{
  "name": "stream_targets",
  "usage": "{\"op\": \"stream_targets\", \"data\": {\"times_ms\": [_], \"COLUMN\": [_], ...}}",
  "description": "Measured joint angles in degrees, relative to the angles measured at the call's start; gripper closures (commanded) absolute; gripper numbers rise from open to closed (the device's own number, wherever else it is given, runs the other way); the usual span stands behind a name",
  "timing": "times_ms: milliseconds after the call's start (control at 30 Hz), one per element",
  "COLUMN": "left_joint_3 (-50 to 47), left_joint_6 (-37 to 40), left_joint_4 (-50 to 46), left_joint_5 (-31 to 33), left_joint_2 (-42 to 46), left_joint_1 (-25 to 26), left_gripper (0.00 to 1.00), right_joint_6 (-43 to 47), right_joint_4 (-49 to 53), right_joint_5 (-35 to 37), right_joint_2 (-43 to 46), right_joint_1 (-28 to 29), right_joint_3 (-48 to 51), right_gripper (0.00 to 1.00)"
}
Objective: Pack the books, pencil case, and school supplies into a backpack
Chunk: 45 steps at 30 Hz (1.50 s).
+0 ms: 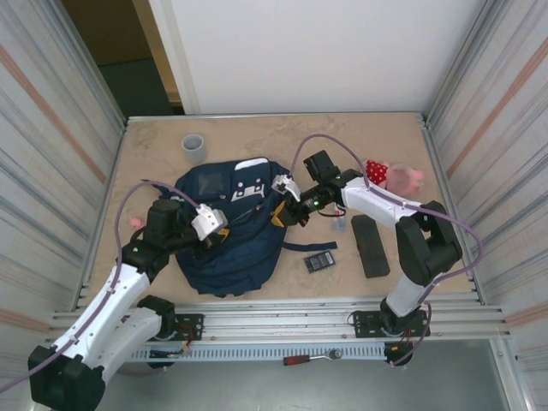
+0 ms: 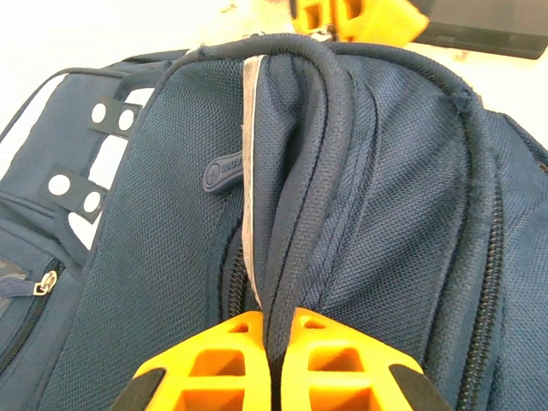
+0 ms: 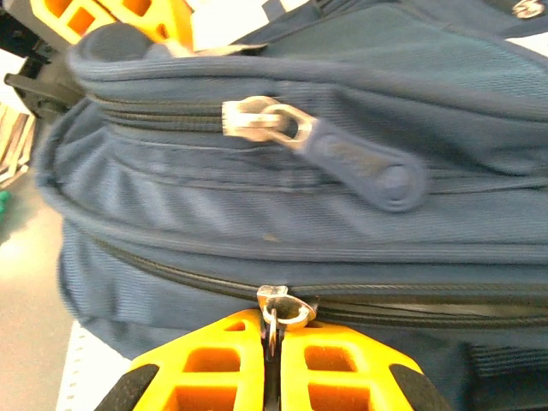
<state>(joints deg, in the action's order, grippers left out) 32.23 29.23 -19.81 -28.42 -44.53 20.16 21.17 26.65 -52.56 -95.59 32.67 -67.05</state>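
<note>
Backpack [image 1: 231,257]: your left gripper [image 2: 272,334] is clamped on its piped edge [image 2: 295,171], arm angled in from the near left. Your right gripper [image 3: 272,334] pinches a zipper pull [image 3: 278,306], forearm stretched leftward. It lies flat mid-surface [image 1: 154,154] between both arms.

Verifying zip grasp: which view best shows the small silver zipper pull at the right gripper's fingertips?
Right wrist: the zipper pull is close, sharp, pinched by the shut right gripper. Top external: too small to tell on the navy fabric backpack; left wrist faces another seam.
</note>
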Motion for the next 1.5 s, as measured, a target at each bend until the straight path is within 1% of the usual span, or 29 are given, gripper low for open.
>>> {"op": "stream_targets", "data": {"times_ms": [100,233,433,533,667,833,967,1167,1200,1267,1333,1400,1433,1500], "left_joint_3": [0.0,1.0,4.4,5.8,5.9,6.1,6.6,6.5,6.3,5.4,4.4,3.7,3.3,2.3], "left_joint_6": [-0.8,-1.7,-3.4,-4.3,-5.6,-7.5,-8.6,-10.5,-10.8,-11.3,-11.4,-11.4,-11.3,-10.8], "left_joint_4": [0.5,0.7,1.1,2.1,4.1,5.2,6.4,7.7,8.3,9.7,11.0,12.3,12.9,13.9], "left_joint_5": [4.3,11.0,21.4,24.5,26.0,26.1,27.2,26.8,26.5,25.9,25.4,25.0,24.9,24.2], "left_joint_2": [-0.1,-1.8,-7.8,-10.4,-12.2,-14.0,-15.9,-16.9,-16.9,-16.8,-16.7,-16.4,-16.2,-15.4], "left_joint_1": [3.1,8.3,16.4,18.2,18.6,19.2,20.1,20.1,20.1,20.1,20.1,20.1,20.1,20.0], "left_gripper": [1.0,1.0,1.0,1.0,1.0,1.0,1.0,1.0,1.0,1.0,1.0,1.0,1.0,1.0], "right_joint_6": [-1.6,-4.6,-13.0,-18.3,-27.2,-37.6,-45.1,-55.0,-56.8,-59.1,-61.4,-62.8,-63.6,-64.9], "right_joint_4": [2.1,6.3,10.4,12.3,12.9,11.9,8.0,-0.2,-1.7,-3.6,-5.3,-7.3,-8.3,-10.0], "right_joint_5": [2.1,4.8,9.5,11.3,13.7,13.9,13.6,14.7,14.9,15.3,15.8,16.4,16.6,16.7], "right_joint_2": [2.1,3.6,6.3,7.0,7.1,7.1,7.1,7.1,7.1,7.1,7.2,8.0,8.8,10.4], "right_joint_1": [2.0,3.0,3.5,4.7,6.6,8.4,11.0,13.9,14.2,14.5,14.6,14.4,14.0,12.5], "right_joint_3": [0.0,0.0,0.0,-0.5,-1.1,-1.0,0.0,3.3,4.3,5.3,5.8,6.7,7.4,8.7], "right_gripper": [1.0,1.0,1.0,1.0,1.0,1.0,1.0,1.0,0.98,0.85,0.68,0.56,0.53,0.5]}}
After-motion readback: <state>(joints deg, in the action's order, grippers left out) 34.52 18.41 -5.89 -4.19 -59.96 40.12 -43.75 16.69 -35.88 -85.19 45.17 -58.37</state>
